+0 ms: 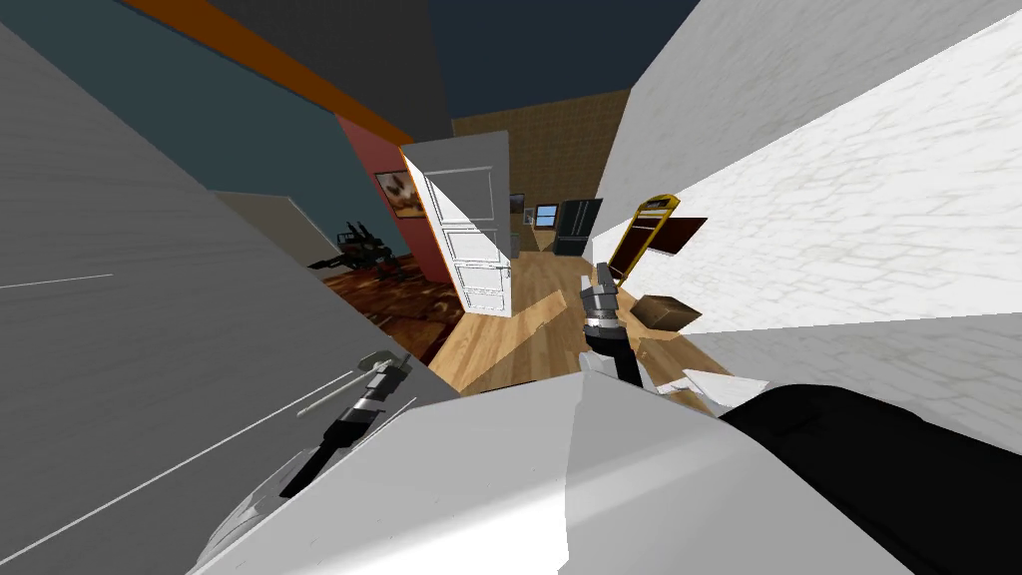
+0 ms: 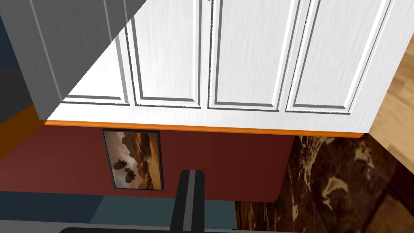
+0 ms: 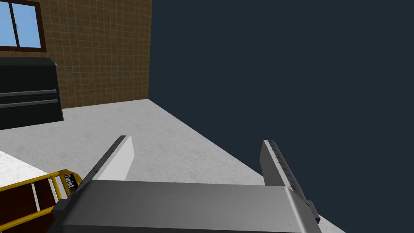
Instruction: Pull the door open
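Standing open at the centre of the head view, the white panelled door (image 1: 469,235) meets a red wall (image 1: 404,235) hung with a framed picture (image 1: 401,193). The left gripper (image 1: 391,364), lower left, keeps well apart from the door with its jaws together. The right gripper (image 1: 603,276), right of centre, shows its jaws apart above the wooden floor (image 1: 509,339).

The wide lens bends the head view strongly: walls splay to the corners. Light is bright on the white wall (image 1: 848,220) and lies in pale bands on the wooden floor (image 1: 519,329). A diagonal shadow edge cuts the door (image 1: 469,235), one part bright white, the other grey. All edges are sharp. The window (image 3: 18,24) is bright blue.
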Controlling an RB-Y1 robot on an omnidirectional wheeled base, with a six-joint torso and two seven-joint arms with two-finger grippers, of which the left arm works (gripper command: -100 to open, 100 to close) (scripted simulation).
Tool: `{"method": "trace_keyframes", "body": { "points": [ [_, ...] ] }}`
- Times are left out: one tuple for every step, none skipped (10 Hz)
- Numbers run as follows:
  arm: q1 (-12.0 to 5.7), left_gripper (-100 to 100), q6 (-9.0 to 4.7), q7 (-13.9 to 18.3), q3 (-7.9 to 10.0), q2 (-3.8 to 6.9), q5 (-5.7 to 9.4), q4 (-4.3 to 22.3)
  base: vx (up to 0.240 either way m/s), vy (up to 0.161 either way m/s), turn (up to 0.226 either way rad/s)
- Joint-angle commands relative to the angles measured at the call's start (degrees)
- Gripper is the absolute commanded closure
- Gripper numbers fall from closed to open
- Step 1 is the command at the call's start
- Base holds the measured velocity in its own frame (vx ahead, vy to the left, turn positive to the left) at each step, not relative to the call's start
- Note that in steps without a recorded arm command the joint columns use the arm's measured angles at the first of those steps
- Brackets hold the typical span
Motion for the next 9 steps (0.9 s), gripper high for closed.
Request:
{"method": "trace_keyframes", "body": {
  "points": [
    [0.29, -100, 1.15, -0.02, 1.25, 0.21, 0.75, -0.19, 0.116, -0.051, 0.337],
    [0.26, -100, 1.85, -0.03, 2.07, 0.23, 1.23, 0.1, 0.154, -0.099, 0.242],
    [0.22, -100, 2.65, -0.05, 3.02, 0.25, 1.78, 0.43, 0.128, -0.128, 0.289],
    [0.2, -100, 3.09, -0.05, 3.54, 0.26, 2.08, 0.61, 0.079, -0.118, 0.252],
    [0.16, -100, 4.0, -0.07, 4.6, 0.28, 2.71, 0.99, 0.076, -0.137, 0.229],
    [0.14, -100, 4.47, -0.07, 5.16, 0.29, 3.03, 1.18, 0.044, -0.144, 0.196],
    [0.12, -100, 4.95, -0.08, 5.72, 0.3, 3.36, 1.38, 0.03, -0.124, 0.203],
    [0.1, -100, 5.43, -0.09, 6.29, 0.31, 3.69, 1.58, 0.016, -0.105, 0.164],
    [0.08, -100, 5.92, -0.1, 6.86, 0.33, 4.03, 1.78, 0.001, -0.104, 0.17]
  ]
}}
